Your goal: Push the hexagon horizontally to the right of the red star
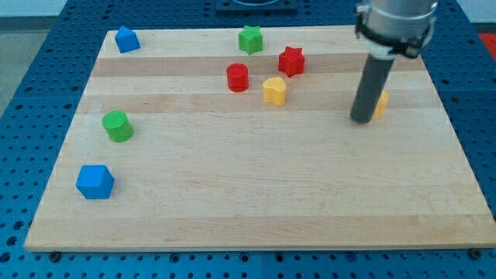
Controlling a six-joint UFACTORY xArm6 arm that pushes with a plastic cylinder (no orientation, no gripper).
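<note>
My tip rests on the wooden surface, touching a yellow block at its 2 o'clock. My rod hides most of that block, shape unclear. The red star block lies at 10 o'clock, well apart.

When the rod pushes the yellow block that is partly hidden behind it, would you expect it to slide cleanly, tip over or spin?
The yellow block looks low and flat-based, so it will probably slide, not tip. The wooden board looks smooth, so it may move easily. My tip sits at the block's left edge and hides most of it; an off-centre push could spin it.
</note>
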